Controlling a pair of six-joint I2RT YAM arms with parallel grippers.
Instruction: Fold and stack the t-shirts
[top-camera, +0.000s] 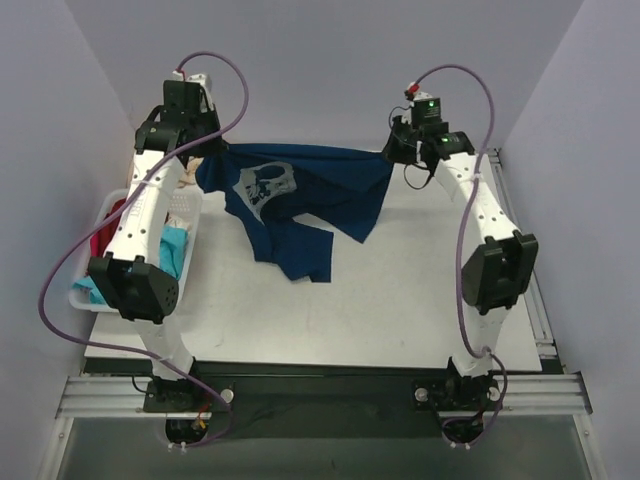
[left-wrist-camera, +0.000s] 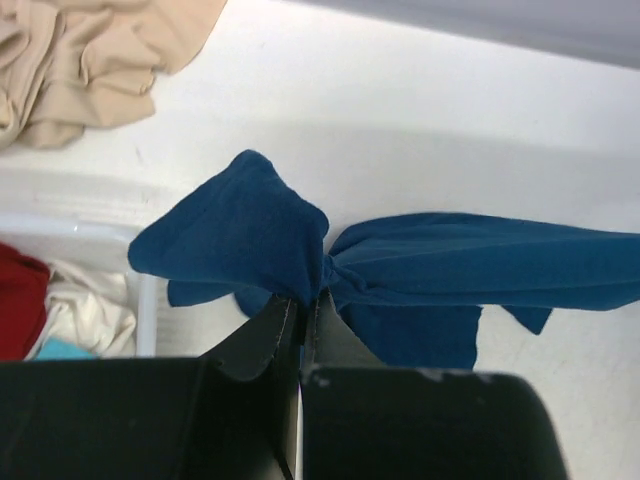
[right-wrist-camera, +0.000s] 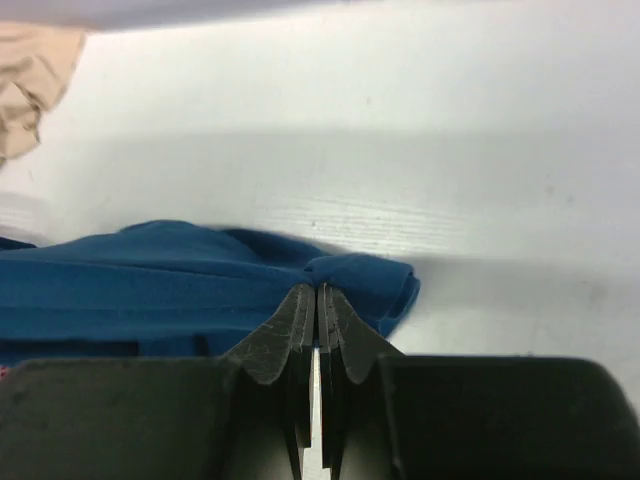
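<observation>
Closest to the lens, the left gripper (left-wrist-camera: 303, 300) is pinched tight on 1 bunched corner of the navy t-shirt (left-wrist-camera: 480, 265). Left of it, the basket (top-camera: 100, 212) holds a red t-shirt (top-camera: 110, 225) and a turquoise t-shirt (top-camera: 172, 248). The navy t-shirt hangs stretched between the 2 arms, drooping toward the table (top-camera: 400, 290). The right gripper (right-wrist-camera: 317, 295) clamps its other end. I judge this to be the spreading step. The next move calls for lowering both ends evenly, so the cloth lies flat.

Top view looks down from high behind both arm bases (top-camera: 180, 398), taking in the whole table (top-camera: 350, 315). Each wrist view sits close behind its own fingers (left-wrist-camera: 262, 340), aimed low across the table's far part. All three share the navy shirt (top-camera: 300, 215); both wrist views also catch beige cloth (left-wrist-camera: 80, 60) at upper left.
</observation>
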